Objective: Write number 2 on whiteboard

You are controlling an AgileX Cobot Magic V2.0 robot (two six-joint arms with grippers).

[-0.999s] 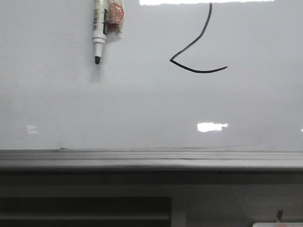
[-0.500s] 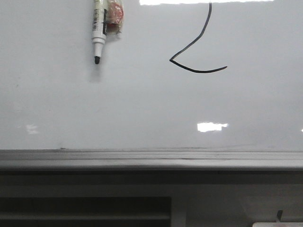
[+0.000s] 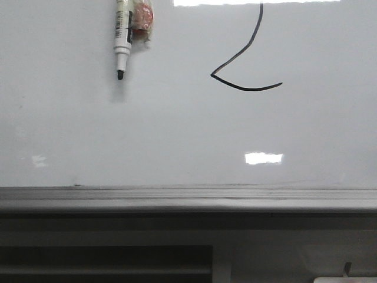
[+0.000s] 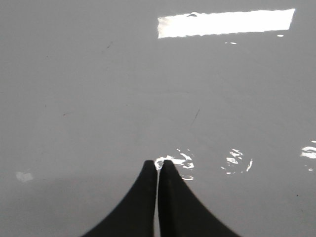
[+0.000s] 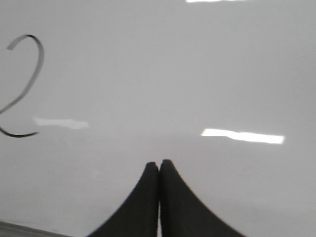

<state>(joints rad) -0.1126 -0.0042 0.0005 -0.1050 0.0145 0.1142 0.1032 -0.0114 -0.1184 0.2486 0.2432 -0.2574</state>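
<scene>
You see the whiteboard (image 3: 177, 135) filling most of the front view, glossy and pale grey, with bright light patches on it. Along its lower edge runs a grey ledge (image 3: 188, 199).

The number 2 (image 3: 244, 65) is drawn in thin black line on the whiteboard, to the right of the marker. Its long curved stroke comes down to a sharp corner, and from this corner a shallow curved base stroke goes out to the right. The top of the digit is cut by the upper edge of the front view. In the right wrist view you see the number 2 (image 5: 22, 84) again, with its hooked top, a little blurred.

A white whiteboard marker (image 3: 122, 38) with a black tip hangs upright in front of the whiteboard, tip down, well left of the number 2. Just beside its barrel is something with a red and pale part (image 3: 141, 20); you cannot tell what it is, and what holds the marker is out of the view.

The left end effector (image 4: 158, 165) has its two black fingers pressed together, with only a thin slit between them, and nothing between them. The right end effector (image 5: 158, 164) is the same, fingers together and holding nothing. Both point toward the whiteboard surface.
</scene>
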